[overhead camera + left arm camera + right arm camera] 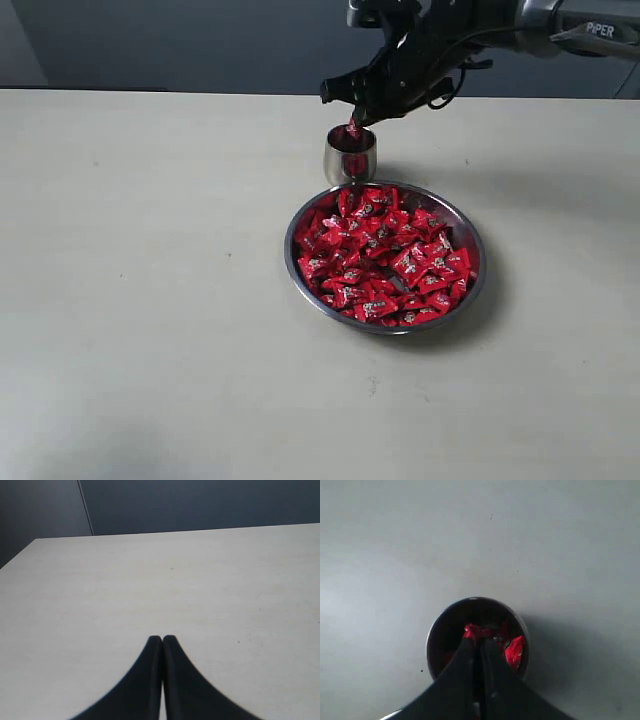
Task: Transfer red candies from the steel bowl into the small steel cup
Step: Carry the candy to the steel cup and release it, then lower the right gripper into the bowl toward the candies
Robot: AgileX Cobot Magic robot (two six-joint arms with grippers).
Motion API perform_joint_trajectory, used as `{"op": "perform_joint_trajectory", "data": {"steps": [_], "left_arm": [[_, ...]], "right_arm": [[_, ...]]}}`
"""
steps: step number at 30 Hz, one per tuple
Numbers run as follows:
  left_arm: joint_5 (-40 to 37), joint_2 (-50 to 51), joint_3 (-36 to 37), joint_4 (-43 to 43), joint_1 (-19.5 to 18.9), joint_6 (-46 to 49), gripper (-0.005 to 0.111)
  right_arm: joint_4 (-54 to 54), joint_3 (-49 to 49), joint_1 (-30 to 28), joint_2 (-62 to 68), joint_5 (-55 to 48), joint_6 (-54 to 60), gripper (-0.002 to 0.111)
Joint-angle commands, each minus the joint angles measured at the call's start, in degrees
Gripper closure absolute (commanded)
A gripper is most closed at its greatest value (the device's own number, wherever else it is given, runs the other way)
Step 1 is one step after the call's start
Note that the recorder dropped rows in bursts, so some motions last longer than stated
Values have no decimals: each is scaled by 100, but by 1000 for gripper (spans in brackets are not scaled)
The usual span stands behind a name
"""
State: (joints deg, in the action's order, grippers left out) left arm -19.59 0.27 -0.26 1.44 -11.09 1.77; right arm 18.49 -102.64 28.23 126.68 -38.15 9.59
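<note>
The steel bowl (pixel 478 268) sits right of the table's middle, heaped with red candies (pixel 385 255). Just behind it stands the small steel cup (pixel 350 157), with at least one red candy inside (pixel 515 651). My right gripper (pixel 353 124) hangs right over the cup's mouth, shut on a red candy (pixel 353 130) that dangles from its tips into the opening; in the right wrist view the gripper (pixel 479 641) shows that candy (pixel 472 631) at its tips. My left gripper (pixel 162 639) is shut and empty over bare table, away from both vessels.
The pale table (pixel 140 260) stretches wide to the left and front of the bowl. A dark wall (pixel 180 40) runs behind the table's far edge. The right arm (pixel 560 25) reaches in from the upper right.
</note>
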Motion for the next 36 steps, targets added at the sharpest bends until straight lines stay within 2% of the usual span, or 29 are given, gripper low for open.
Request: {"op": "perform_joint_trajectory", "data": {"steps": [1,4,8,10,14,20,24,28,32,34,36], "left_arm": [[45,-27,26,11,38,-8,106],[45,-27,26,11,38,-8,106],[45,-27,26,11,38,-8,106],[45,-27,26,11,38,-8,106],[45,-27,26,11,38,-8,106],[45,-27,26,11,38,-8,106],[45,-27,26,11,38,-8,106],[45,-27,26,11,38,-8,106],[45,-27,26,11,38,-8,106],[45,-27,26,11,38,-8,106],[45,-27,26,11,38,-8,106]], "right_arm": [[-29,-61,-16,-19,28,119,109],[-29,-61,-16,-19,-66,139,99],[-29,-61,-16,-19,-112,139,70],[-29,-61,-16,-19,-140,139,63],[-29,-61,-16,-19,-345,139,69],[6,-26,-16,-189,-954,139,97],[18,255,-16,-613,-835,139,99],[69,1455,-16,-1601,-101,150,100],[394,3715,-16,-2828,1771,139,100],[416,4449,-16,-3039,2111,139,100],[446,4754,-16,-3009,2115,139,100]]}}
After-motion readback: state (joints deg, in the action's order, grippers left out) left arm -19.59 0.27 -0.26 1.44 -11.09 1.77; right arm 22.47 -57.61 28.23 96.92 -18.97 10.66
